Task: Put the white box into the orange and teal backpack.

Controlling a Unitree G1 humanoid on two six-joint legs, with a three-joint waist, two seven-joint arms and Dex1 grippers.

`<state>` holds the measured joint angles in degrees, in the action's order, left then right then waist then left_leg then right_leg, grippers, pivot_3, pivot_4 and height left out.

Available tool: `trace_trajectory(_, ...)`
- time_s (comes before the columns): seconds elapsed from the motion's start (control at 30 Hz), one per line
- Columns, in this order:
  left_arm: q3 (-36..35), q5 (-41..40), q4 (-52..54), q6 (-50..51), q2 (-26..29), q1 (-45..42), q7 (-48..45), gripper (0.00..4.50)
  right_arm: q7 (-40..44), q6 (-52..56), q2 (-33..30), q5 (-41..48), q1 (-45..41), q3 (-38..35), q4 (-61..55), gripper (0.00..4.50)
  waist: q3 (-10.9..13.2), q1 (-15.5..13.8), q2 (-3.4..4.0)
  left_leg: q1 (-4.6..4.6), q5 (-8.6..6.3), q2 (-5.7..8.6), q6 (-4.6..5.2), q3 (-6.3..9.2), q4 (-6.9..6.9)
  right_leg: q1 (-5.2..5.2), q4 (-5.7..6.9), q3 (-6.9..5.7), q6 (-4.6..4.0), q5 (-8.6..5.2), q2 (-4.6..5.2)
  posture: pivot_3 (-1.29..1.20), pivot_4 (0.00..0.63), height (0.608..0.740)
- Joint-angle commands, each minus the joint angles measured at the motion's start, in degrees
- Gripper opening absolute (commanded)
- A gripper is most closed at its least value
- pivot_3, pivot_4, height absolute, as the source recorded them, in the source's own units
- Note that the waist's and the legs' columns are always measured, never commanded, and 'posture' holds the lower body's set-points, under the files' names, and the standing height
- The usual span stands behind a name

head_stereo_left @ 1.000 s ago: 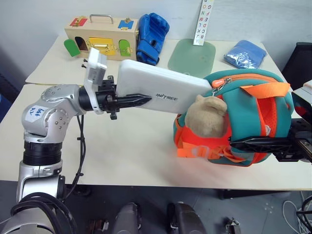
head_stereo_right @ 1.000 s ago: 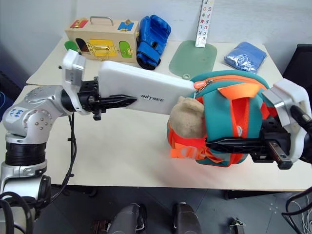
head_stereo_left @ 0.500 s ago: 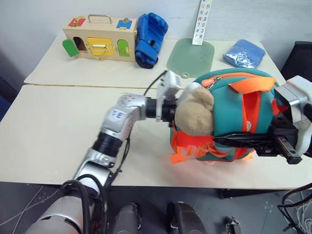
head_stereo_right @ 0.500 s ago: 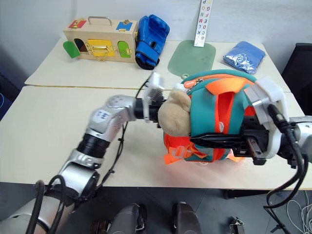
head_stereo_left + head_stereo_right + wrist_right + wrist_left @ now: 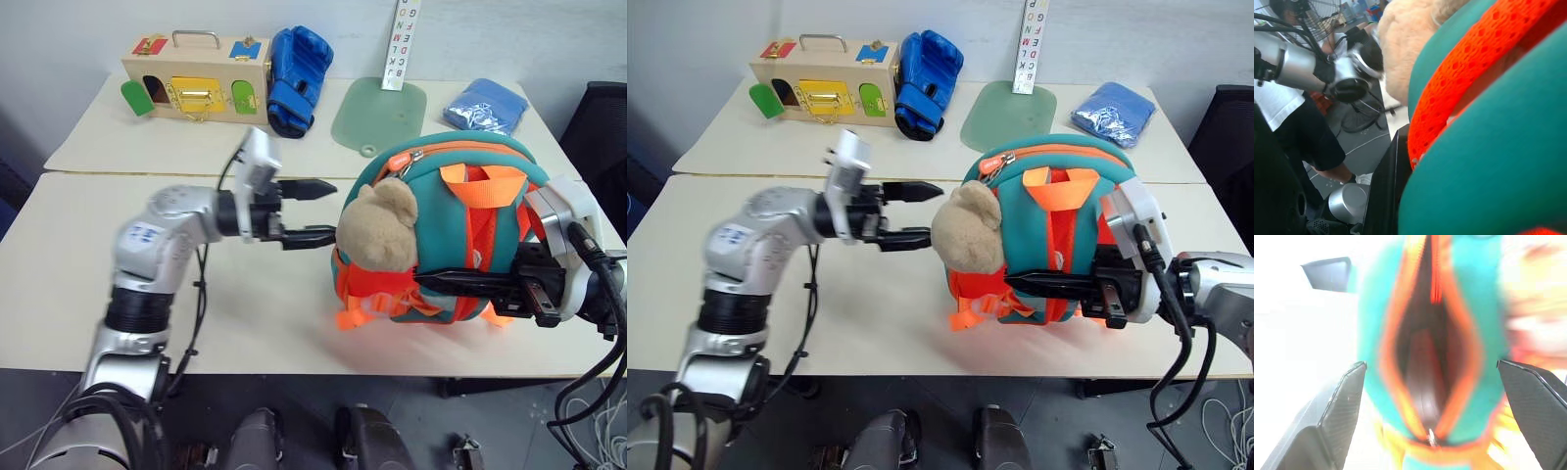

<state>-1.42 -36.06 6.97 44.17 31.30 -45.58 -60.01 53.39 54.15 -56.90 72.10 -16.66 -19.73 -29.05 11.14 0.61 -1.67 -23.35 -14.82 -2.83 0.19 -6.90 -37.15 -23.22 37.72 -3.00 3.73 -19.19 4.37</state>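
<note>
left hand: fingers wide apart, empty, beside backpack
right hand: clamped on backpack, desk under it

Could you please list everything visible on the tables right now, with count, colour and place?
Orange and teal child's backpack: one, front table at right, zipper open toward the left gripper.
Tan plush toy: one, on the backpack's left side.
Wooden box with coloured doors: one, rear table, far left.
Blue boxing glove: one, beside the wooden box.
Pale green flat board: one, rear table, middle.
Blue folded cloth: one, rear table, right.
White letter strip: one, upright against the wall.
White box: not visible on the tables.
Left gripper: black fingers open, empty, just left of the backpack.
Right gripper: shut on the backpack's front.
</note>
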Motion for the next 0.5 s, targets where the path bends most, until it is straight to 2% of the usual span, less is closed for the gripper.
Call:
trace_trajectory(0.03, -7.5, -10.3, 7.5, 7.9, 3.8, -2.1, 1.2, 4.48, 0.0, -1.6, 0.9, -0.8, 0.3, 0.2, -0.9, 0.0, 0.0, 0.0, 0.0, 0.01, 0.0, 0.01, 0.0, 0.0, 0.01, 0.01, -0.01, 0.0, 0.0, 0.0, 0.01, 0.0, 0.15, 0.74)
trace_trajectory(0.2, -6.6, -16.4, 13.4, 12.7, 2.3, -3.2, 6.2, 4.48, 0.1, -1.7, 1.7, -1.6, -0.3, 1.2, -0.6, 0.0, 0.0, -0.6, 0.0, 0.12, -0.03, 0.08, 0.06, 0.16, -0.04, 0.35, -0.14, -0.07, 0.03, 0.01, 0.05, 0.0, 0.15, 0.74)
trace_trajectory(0.4, 3.5, -7.4, 10.2, 6.7, -0.4, -3.0, 7.7, 4.48, 0.1, -1.2, 1.9, -0.3, -1.6, 2.2, -1.8, 0.0, 0.0, -0.5, 0.0, 0.24, -0.04, 0.08, 0.06, 0.17, 0.0, 0.54, -0.27, -0.07, 0.08, 0.04, -0.01, 0.0, 0.15, 0.74)
trace_trajectory(0.5, 4.9, -5.8, 6.7, 4.5, -3.2, -3.9, 8.2, 4.48, -0.2, -1.2, 2.0, -0.2, -2.1, 2.3, -1.5, 0.0, 0.0, -0.4, 0.0, 0.26, -0.04, 0.08, 0.06, 0.15, 0.01, 0.53, -0.29, -0.07, 0.08, 0.04, -0.04, 0.0, 0.15, 0.74)
